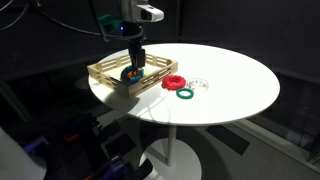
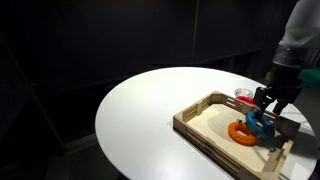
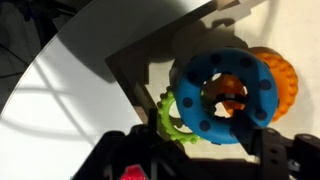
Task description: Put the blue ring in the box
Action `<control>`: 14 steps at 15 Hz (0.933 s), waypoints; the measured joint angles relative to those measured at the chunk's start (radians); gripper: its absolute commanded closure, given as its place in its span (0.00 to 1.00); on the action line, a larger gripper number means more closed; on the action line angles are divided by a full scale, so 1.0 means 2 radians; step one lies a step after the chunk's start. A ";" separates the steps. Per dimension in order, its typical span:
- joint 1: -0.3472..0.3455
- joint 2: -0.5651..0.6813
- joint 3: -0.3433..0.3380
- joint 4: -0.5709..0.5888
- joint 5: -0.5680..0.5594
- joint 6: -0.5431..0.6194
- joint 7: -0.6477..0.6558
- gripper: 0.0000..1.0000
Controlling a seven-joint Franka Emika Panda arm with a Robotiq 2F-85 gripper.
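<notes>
The blue ring (image 3: 225, 95) is thick, with dark dots. It lies in the light-wood box (image 1: 105, 70), leaning on an orange ring (image 3: 280, 75). It shows in both exterior views (image 1: 130, 73) (image 2: 258, 125). My gripper (image 3: 205, 142) hangs right above it, inside the box outline, in both exterior views (image 1: 135, 60) (image 2: 270, 105). The fingers stand apart. The left finger is clear of the ring, and the right finger is at its edge. The box also shows in an exterior view (image 2: 205, 118).
A light green toothed ring (image 3: 168, 115) lies in the box beside the blue ring. On the round white table (image 1: 230, 90) outside the box lie a red ring (image 1: 172, 81), a green ring (image 1: 185, 93) and a pale ring (image 1: 200, 83). The surroundings are dark.
</notes>
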 measured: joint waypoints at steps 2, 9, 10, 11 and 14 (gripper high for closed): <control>-0.005 0.000 -0.004 0.001 -0.001 -0.004 0.000 0.00; -0.037 -0.009 -0.038 0.020 -0.034 -0.056 -0.011 0.00; -0.041 -0.015 -0.042 0.023 -0.039 -0.067 -0.017 0.00; -0.044 -0.022 -0.046 0.026 -0.043 -0.080 -0.025 0.00; -0.052 -0.049 -0.060 0.034 -0.049 -0.125 -0.058 0.00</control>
